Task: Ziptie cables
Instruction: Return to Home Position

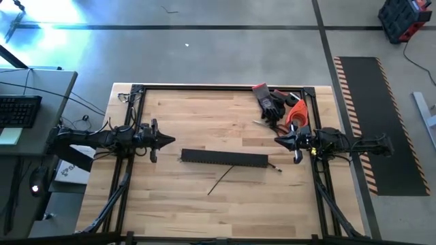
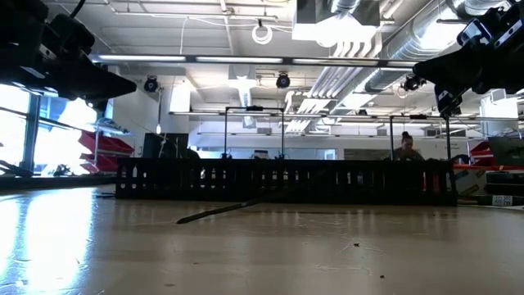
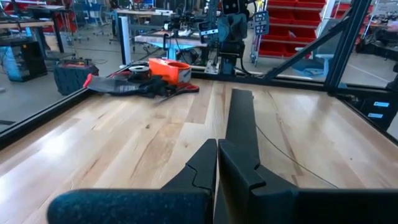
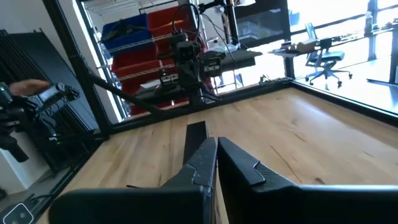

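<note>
Dark curved cables show on both arms. A black comb-toothed slotted duct [image 1: 225, 157] [image 2: 286, 180] lies flat across the table's middle. A thin flat black strip [image 1: 221, 180] [image 2: 219, 213] [image 3: 292, 158] lies slanting just near of it. My left gripper [image 1: 172, 141] [image 3: 217, 163] hovers shut above the table, left of the duct's left end. My right gripper [image 1: 278, 141] [image 4: 216, 160] hovers shut right of the duct's right end. Both point inward at each other and hold nothing.
Red-and-black gloves [image 1: 269, 102] [image 3: 134, 84] and an orange tool [image 1: 296, 112] [image 3: 169, 68] lie at the table's far right corner. A black frame [image 1: 218, 87] rims the table. Bare wood lies near of the duct. A desk with a keyboard [image 1: 17, 110] stands left of the table.
</note>
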Action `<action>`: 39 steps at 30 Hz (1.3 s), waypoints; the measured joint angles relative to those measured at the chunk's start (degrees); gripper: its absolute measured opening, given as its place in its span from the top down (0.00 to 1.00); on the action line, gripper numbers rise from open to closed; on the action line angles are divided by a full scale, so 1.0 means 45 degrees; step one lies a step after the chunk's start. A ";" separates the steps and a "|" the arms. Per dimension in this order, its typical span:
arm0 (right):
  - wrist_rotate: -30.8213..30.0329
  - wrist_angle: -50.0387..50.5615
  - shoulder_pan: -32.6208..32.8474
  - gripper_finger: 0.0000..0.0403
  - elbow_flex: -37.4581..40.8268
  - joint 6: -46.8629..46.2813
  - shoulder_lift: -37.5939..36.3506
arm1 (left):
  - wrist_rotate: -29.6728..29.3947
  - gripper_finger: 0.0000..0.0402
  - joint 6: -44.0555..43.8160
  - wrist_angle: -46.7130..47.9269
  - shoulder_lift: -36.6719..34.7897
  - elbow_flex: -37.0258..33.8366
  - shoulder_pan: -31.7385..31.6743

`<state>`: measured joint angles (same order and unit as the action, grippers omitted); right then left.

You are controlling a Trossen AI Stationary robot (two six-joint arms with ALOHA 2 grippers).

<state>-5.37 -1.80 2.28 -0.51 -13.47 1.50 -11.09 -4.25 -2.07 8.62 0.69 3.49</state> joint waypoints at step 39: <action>-0.0039 -0.0029 0.0495 1.00 0.0005 0.0000 -0.0262 | -0.0005 1.00 -0.0015 -0.0118 -0.1875 0.0010 -0.0112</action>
<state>-5.54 -1.93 4.51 -0.49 -13.47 0.32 -11.11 -4.32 -2.60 0.19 0.73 2.98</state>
